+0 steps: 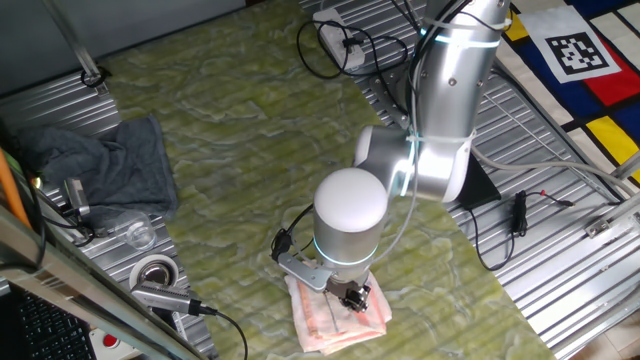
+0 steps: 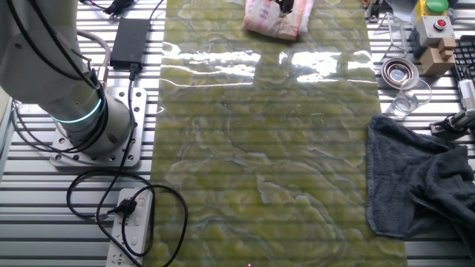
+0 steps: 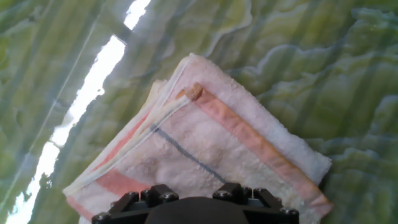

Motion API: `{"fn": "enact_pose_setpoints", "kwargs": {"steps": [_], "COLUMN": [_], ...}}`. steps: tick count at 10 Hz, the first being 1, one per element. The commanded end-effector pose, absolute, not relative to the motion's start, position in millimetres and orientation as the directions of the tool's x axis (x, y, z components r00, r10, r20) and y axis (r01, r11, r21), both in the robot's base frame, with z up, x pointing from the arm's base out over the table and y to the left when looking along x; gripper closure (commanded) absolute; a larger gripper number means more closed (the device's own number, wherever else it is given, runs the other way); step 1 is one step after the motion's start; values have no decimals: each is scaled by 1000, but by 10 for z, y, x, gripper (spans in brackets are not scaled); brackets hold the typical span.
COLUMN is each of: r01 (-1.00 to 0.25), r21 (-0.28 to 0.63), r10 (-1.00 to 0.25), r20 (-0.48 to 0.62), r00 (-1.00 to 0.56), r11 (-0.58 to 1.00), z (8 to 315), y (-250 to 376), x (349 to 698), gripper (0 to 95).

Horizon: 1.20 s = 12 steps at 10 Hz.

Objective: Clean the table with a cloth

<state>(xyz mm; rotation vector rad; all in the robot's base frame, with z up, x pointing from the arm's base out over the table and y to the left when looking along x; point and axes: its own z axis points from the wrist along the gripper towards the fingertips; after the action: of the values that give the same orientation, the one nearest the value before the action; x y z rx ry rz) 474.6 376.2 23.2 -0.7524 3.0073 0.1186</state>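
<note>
The table [image 1: 250, 130] is a yellow-green marbled sheet, also seen in the other fixed view [image 2: 260, 148] and the hand view [image 3: 298, 50]. The cloth [image 1: 335, 315] is a folded pink and white towel with orange stripes. It lies flat at one end of the table [image 2: 271, 18] and fills the lower middle of the hand view [image 3: 205, 143]. My gripper [image 1: 353, 296] points down onto the top of the cloth, and it also shows in the other fixed view [image 2: 283, 6]. The hand view shows only the gripper's black body at the bottom edge. The fingertips are hidden there, but the jaws are set about half open.
A larger dark grey cloth [image 1: 110, 160] lies at the table's side [image 2: 423, 178]. Beside it are a clear glass [image 1: 138, 233], a tape roll [image 1: 155, 272] and a button box [image 2: 434, 26]. A power strip [image 1: 340, 35] with cables and a black adapter [image 2: 130, 41] lie on the ribbed metal.
</note>
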Motion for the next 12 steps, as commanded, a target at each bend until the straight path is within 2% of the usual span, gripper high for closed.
{"fn": "enact_pose_setpoints", "kwargs": {"steps": [1,2,3,5,6,12], "r01": [-466,-467,-467,-466,-464,-488], "r21": [59,58,57,55,54,48], "r10": [-462,-464,-464,-463,-461,-485], "r20": [-61,-60,-62,-64,-65,-63], "r00": [-885,-884,-884,-884,-885,-872], "r11": [883,882,882,883,884,871], "z": [220,216,207,200,201,241], "y": [3754,3754,3755,3755,3754,3670], "x": [4748,4748,4748,4748,4748,4723], "gripper": [570,570,760,760,950,950]}}
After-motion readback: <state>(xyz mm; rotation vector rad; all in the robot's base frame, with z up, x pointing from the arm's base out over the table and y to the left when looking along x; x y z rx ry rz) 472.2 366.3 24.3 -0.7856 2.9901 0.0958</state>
